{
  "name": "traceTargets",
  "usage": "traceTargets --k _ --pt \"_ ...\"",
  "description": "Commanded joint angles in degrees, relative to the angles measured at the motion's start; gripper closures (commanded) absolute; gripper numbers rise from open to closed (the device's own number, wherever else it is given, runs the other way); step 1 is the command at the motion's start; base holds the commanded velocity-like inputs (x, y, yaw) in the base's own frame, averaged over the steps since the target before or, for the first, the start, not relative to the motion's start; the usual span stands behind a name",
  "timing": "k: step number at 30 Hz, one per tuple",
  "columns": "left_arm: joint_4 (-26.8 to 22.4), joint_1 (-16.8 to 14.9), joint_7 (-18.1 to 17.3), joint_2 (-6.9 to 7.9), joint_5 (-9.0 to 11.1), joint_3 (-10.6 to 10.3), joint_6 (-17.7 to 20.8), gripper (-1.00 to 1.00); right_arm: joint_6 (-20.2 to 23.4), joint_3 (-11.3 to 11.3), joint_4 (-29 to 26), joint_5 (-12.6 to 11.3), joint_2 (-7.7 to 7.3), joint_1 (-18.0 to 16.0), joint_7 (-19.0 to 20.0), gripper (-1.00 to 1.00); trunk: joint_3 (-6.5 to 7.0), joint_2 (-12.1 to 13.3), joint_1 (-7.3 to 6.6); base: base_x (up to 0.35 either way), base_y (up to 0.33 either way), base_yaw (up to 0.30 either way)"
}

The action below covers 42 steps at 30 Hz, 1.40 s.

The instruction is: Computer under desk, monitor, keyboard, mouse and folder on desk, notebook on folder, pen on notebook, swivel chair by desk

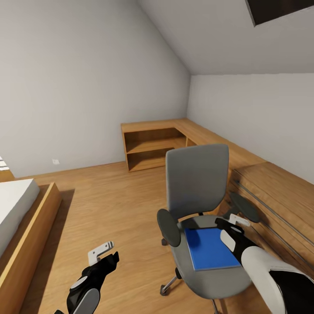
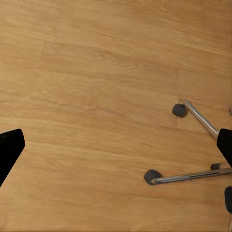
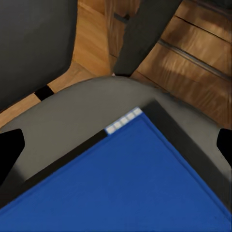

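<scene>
The blue folder (image 1: 210, 248) lies flat on the swivel chair (image 1: 198, 187) seat; the right gripper (image 1: 233, 223) hovers at its far right corner.

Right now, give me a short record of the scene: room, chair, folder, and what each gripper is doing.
room: attic bedroom, wood floor, low wooden shelving
swivel chair: on the floor beside the wooden wall unit
folder: blue, flat on the chair seat
right gripper: open, over the folder's far edge
left gripper: open, above bare floor, holding nothing
</scene>
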Motion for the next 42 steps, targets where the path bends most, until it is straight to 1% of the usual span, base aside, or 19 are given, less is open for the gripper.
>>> traceTargets --k 1,3,4,15,21,25,32,39,42 --pt "-0.2 -0.1 0.5 -0.03 0.2 -0.1 0.2 -1.0 0.0 -0.2 0.0 -0.3 -0.59 0.0 0.0 -1.0 -0.05 0.0 0.0 0.005 -0.002 0.0" --pt "-0.3 -0.1 0.5 -0.16 0.2 -0.2 0.2 -1.0 0.0 -0.3 -0.1 -0.5 -1.07 0.0 0.0 -1.0 -0.23 -0.4 0.22 0.003 -0.001 0.0" --pt "-0.3 -0.1 0.6 -0.23 0.2 -0.2 0.2 -1.0 0.1 -0.3 -0.2 -1.3 -1.63 0.0 0.0 -1.0 -0.41 -0.8 0.44 0.0 0.0 0.0" --pt "-0.2 -0.1 0.6 -0.24 0.2 -0.2 0.2 -1.0 0.1 -0.3 -0.2 -1.5 -1.75 0.0 0.0 -1.0 -2.39 -5.2 2.85 0.0 0.0 0.0" --pt "-0.2 -0.1 0.5 -0.24 0.2 -0.2 0.2 -1.0 0.1 -0.3 -0.1 -1.6 -1.75 0.0 0.0 -1.0 -2.39 -5.2 2.85 0.0 0.0 0.0" --pt "-0.2 -0.1 0.8 -0.29 0.2 -0.3 0.2 -1.0 0.1 -0.3 -0.2 -1.5 -1.75 0.0 0.0 -1.0 -3.1 -6.8 3.73 0.0 0.0 0.0" --pt "-0.1 -0.1 0.6 -0.08 0.3 -0.7 0.2 -1.0 0.1 -0.3 -0.1 -1.5 -1.75 0.0 0.0 -1.0 -3.1 -6.8 3.73 0.001 0.0 0.0" --pt "0.3 -0.1 0.5 0.02 0.3 -0.8 0.1 -1.0 0.1 -0.3 -0.1 -1.5 -1.75 0.0 0.0 -1.0 -3.1 -6.8 3.73 0.187 0.0 0.0" --pt "0.3 -0.1 0.5 -0.04 0.3 -1.4 0.1 -1.0 0.1 -0.3 -0.1 -1.5 -1.75 0.0 0.0 -1.0 -3.1 -6.8 3.73 0.064 0.0 0.0"
